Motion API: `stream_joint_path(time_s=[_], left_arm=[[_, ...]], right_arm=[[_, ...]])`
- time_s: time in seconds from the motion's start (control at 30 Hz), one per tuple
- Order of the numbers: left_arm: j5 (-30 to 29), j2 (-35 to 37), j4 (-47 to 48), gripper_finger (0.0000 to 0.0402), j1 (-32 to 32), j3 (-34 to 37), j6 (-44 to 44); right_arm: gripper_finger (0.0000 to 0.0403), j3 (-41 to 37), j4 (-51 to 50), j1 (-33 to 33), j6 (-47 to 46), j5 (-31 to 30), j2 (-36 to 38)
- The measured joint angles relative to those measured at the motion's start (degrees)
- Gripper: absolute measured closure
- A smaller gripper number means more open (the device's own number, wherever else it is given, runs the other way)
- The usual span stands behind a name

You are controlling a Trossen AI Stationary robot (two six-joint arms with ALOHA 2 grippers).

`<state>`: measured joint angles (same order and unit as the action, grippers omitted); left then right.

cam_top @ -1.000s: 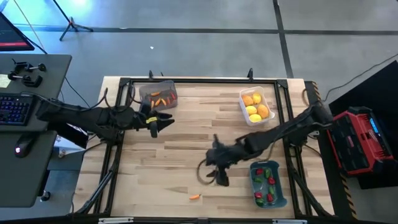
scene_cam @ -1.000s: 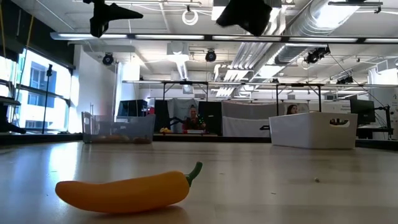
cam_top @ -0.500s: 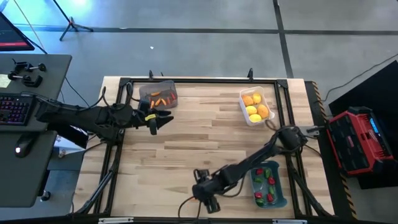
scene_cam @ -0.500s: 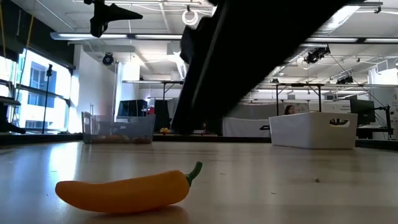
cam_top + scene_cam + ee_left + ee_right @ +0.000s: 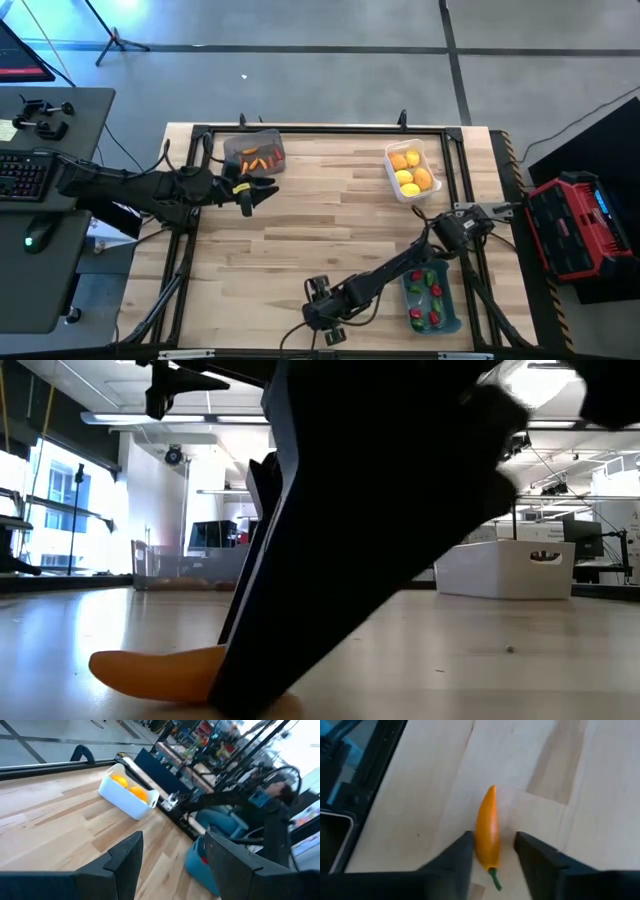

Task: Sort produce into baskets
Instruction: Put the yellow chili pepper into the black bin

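High view: right gripper [image 5: 322, 318] low at the wooden table's [image 5: 300, 215] six-o'clock edge; left gripper [image 5: 262, 192] open beside the smoky-grey bin [image 5: 255, 154] at eleven o'clock.

Low view: dark finger hides half the orange pepper [image 5: 155, 670].

Right wrist view — fingers flank the small orange plastic pepper [image 5: 487, 832], gap still showing, not gripping.

A dark desk [image 5: 60, 120] with a keyboard [image 5: 22, 175] stands left of the wooden table [image 5: 320, 220]; a red case [image 5: 572, 225] sits right.

Orange pepper [image 5: 487, 832] lying on wooden table [image 5: 580, 765], between right hand's [image 5: 492, 851] parted fingers [image 5: 457, 855]
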<state>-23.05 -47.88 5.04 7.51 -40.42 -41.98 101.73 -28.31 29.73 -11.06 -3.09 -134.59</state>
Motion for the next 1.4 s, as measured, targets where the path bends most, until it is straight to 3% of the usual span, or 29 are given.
stream_joint_path(time_s=[0.2, 0.3, 0.4, 0.5, 0.7, 0.8, 0.93, 1.1, 1.27, 1.4], left_arm=[[0.7, 2.0, -7.0, 0.0204, 0.0, 0.0, 2.3], [0.6, 4.6, -11.9, 0.0204, 0.0, 0.0, 6.2], [-0.5, 7.4, -14.3, 0.0204, 0.0, -0.1, 9.6], [-3.3, 9.5, -13.9, 0.0204, 0.0, -0.1, 11.1], [-6.4, 9.5, -13.0, 0.0204, 0.0, -0.1, 11.2], [-8.9, 7.9, -12.6, 0.0204, 0.0, -0.1, 11.2], [-14.7, 4.9, -13.8, 0.0204, 0.0, -0.1, 10.3], [-21.5, 1.0, -21.4, 0.0204, -0.1, 0.0, 11.8], [-22.6, -0.7, -25.2, 0.0204, -1.4, 0.0, 12.2], [-22.6, -1.0, -25.1, 0.0204, -2.3, 0.0, 10.7]], right_arm=[[0.0387, 0.0, -3.0, -1.6, -0.2, -1.0, 0.6], [0.0382, -0.2, -8.8, -4.4, 1.4, -1.5, 2.2], [0.0384, -0.5, -19.2, -7.3, 6.6, -7.2, 4.2], [0.0398, -6.5, -22.1, -11.3, 7.9, -8.1, 8.9], [0.0399, -35.5, -7.4, -18.6, 1.3, -7.4, 31.3], [0.0400, -48.3, 6.2, -22.9, -0.7, -7.4, 43.2], [0.0401, -57.5, 27.3, -29.2, -0.6, -8.4, 49.0], [0.0402, -55.0, 44.0, -36.8, 2.9, -7.0, 42.4], [0.0402, -41.1, 47.5, -42.4, 2.9, -1.0, 30.4], [0.0402, -29.4, 47.1, -44.7, -1.7, -0.4, 20.9]])
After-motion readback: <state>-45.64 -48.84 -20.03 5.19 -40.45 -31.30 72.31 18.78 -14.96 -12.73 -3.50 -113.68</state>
